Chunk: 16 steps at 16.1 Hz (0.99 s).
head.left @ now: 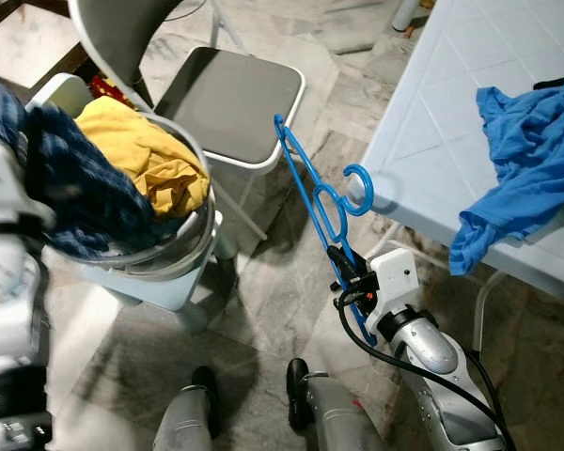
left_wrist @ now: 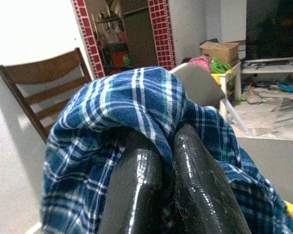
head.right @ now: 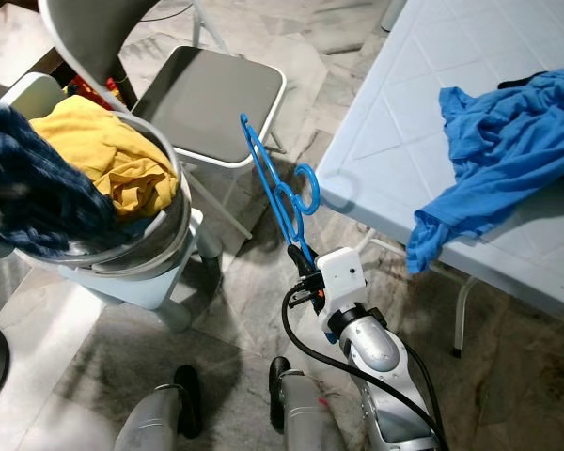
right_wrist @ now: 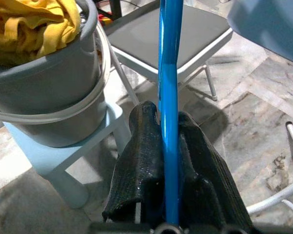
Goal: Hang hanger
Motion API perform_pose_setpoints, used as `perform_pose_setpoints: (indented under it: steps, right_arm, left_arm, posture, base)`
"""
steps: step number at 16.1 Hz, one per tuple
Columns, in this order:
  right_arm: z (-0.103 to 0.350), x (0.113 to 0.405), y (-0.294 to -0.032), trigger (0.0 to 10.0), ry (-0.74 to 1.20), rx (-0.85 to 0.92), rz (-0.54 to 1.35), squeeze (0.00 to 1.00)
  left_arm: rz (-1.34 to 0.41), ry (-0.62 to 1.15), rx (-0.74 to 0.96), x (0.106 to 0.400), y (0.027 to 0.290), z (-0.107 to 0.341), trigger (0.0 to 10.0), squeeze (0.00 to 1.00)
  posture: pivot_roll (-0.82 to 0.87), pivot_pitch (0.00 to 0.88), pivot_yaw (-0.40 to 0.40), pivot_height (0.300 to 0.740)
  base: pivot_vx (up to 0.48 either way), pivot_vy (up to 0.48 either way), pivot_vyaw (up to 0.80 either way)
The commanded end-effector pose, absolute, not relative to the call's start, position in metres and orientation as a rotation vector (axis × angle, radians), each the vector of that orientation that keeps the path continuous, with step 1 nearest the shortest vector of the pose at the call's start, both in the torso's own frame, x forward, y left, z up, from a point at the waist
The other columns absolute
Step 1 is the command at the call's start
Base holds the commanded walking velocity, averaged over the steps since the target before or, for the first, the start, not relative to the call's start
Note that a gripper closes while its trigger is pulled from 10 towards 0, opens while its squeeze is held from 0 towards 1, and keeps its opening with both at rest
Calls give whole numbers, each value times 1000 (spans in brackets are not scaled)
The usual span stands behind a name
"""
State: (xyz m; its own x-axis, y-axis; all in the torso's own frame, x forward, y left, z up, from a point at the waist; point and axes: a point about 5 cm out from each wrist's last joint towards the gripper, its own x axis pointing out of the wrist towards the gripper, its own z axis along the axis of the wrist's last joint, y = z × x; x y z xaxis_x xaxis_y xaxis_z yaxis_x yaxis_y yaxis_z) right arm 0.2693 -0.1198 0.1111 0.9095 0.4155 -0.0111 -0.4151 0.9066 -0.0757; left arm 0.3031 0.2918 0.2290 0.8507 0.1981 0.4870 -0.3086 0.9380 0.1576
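The right gripper [right_wrist: 168, 134] is clamped on the blue hanger [head.left: 312, 202] beside the table's [head.left: 451, 113] corner; the left gripper [left_wrist: 171, 161] pinches the plaid shirt [left_wrist: 132, 112]; keeping the hook upright should help

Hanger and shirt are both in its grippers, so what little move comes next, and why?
Probably bring the two together: the right gripper is shut on the blue hanger, the left gripper pinches the plaid shirt over the bucket. They are apart, so the shirt cannot go on yet.

bright indoor light | soft floor shadows | left edge blurred | glossy fingers [left_wrist: 195, 185]
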Motion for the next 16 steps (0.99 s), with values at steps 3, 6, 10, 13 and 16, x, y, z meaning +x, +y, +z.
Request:
perform_pose_setpoints:
  steps: [3, 6, 10, 13, 16]
  right_arm:
    - [104, 265, -123, 10000, 18, -79, 414, 0]
    - [104, 262, -124, 10000, 23, -81, 411, 0]
    - [103, 261, -127, 10000, 30, -84, 404, 0]
    - [103, 261, -127, 10000, 29, -84, 401, 0]
    - [103, 261, -127, 10000, 31, -86, 398, 0]
  left_arm:
    - [324, -289, 248, 308, 322, 197, 0, 0]
    - [320, -151, 226, 312, 327, 164, 4196, 0]
    - [294, 7, 244, 314, 322, 131, 10000, 1000]
    - [305, 45, 308, 320, 324, 130, 10000, 1000]
    - [263, -18, 414, 323, 324, 144, 10000, 1000]
  posture:
    - [-176, 357, -64, 740]
    - [-191, 365, -65, 740]
    - [-196, 368, -64, 740]
    - [-197, 367, -62, 740]
    - [-199, 365, -60, 740]
  base:
    - [0, 0, 0]
    - [0, 0, 0]
    - [0, 0, 0]
    - [0, 0, 0]
    - [0, 0, 0]
